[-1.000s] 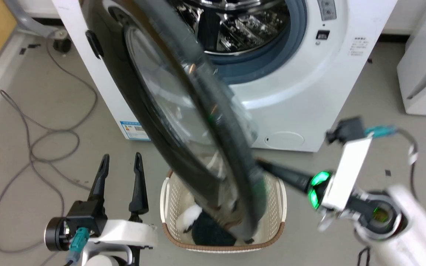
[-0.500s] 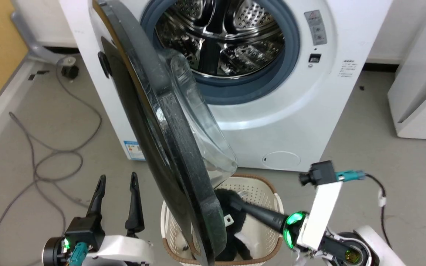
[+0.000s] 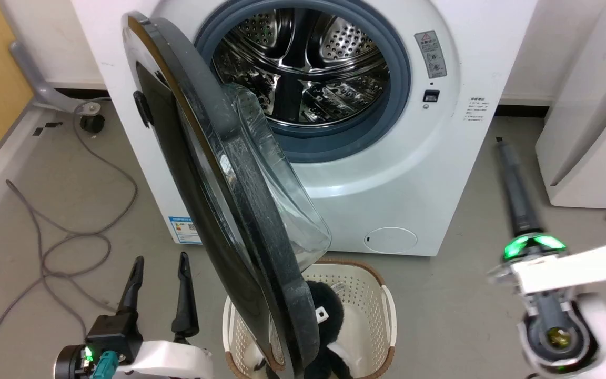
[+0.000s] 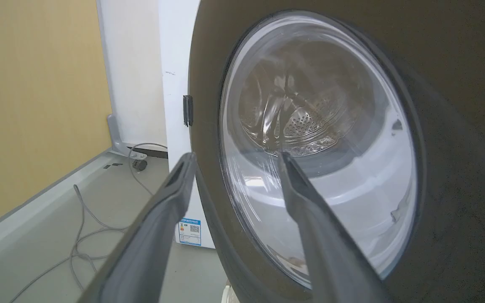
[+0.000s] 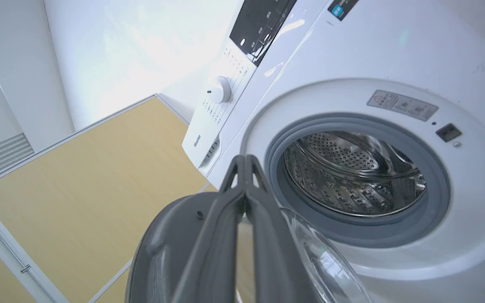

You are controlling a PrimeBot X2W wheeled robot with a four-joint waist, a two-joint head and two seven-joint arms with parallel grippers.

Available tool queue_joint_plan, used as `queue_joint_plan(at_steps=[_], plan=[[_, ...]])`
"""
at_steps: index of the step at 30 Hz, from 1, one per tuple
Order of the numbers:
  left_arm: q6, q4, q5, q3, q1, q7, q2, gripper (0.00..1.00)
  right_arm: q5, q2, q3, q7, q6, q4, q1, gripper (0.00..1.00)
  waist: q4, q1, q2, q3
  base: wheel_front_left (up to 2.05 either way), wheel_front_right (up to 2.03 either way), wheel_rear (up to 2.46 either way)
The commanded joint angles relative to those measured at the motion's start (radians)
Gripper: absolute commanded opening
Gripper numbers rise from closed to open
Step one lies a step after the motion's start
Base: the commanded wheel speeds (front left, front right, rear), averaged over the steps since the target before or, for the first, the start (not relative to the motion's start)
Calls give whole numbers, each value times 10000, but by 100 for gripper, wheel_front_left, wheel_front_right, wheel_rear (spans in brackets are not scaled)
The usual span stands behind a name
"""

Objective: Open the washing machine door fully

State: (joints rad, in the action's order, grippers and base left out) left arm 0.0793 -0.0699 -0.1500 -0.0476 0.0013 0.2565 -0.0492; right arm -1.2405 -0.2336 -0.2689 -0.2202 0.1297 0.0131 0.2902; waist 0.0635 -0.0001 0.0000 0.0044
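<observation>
1. The left gripper has its two fingers spread wide, with nothing between them.
2. The washing machine door stands just to the right of those fingers and does not touch them. In the left wrist view, its clear glass lies ahead, beyond the right-hand finger.
3. The right gripper has its fingers pressed together tip to tip. The right wrist view shows them gripping nothing.
4. The door is well to the left of that gripper. It is swung partway out from the washing machine, hinged on the machine's left side. Its edge faces the head camera, and the steel drum is uncovered.
5. The machine's white front lies ahead of the closed fingertips. A white FEELBAIR appliance stands to their right.
6. A laundry basket sits on the floor between the two grippers, under the door's lower edge. It holds dark and white items.
7. Grey cables lie on the floor to the left of the open fingers.
</observation>
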Motion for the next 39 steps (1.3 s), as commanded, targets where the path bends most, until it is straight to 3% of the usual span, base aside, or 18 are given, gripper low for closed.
queue_joint_plan(at_steps=[1,4,10,12,13,21,27,34,35,36,39], plan=[[-31,59,81,46,91,53,-10,100,411,-150,199,-220,10,9,-181,0,-35,1,0,-5,0,0,0],[-14,111,88,99,110,53,-10,100,1904,-350,719,-397,10,84,-258,0,-111,1,0,7,0,0,0],[-6,196,97,160,129,53,-10,100,5386,413,2553,-412,10,1483,-799,0,-201,1,0,61,0,0,0],[-5,207,97,172,127,53,-10,100,6833,361,2650,-413,10,1820,-1082,0,-217,1,0,66,0,0,0],[-5,207,97,172,127,53,-10,100,6833,361,2650,-413,10,1820,-1082,0,-217,1,0,66,0,0,0],[5,257,110,188,92,53,-10,100,10683,803,2650,-414,10,2136,-2267,0,-251,1,0,86,0,0,0],[8,256,166,202,46,53,-10,100,11528,1424,2748,-414,10,1367,-3091,0,-202,1,0,112,0,0,0],[-3,267,279,212,73,53,-10,100,11598,1758,2968,-415,10,213,-3617,0,-148,1,0,97,0,0,0],[-1,269,293,217,77,53,-10,100,11588,1778,2968,-415,10,93,-3651,14,-143,1,0,95,0,0,0],[0,269,311,226,85,53,-10,100,11603,1793,2957,-415,10,24,-3663,100,-145,1,0,94,0,0,0],[4,259,352,237,93,53,-10,100,11646,1817,2966,-415,10,-35,-3657,100,-140,1,0,98,0,0,0]])
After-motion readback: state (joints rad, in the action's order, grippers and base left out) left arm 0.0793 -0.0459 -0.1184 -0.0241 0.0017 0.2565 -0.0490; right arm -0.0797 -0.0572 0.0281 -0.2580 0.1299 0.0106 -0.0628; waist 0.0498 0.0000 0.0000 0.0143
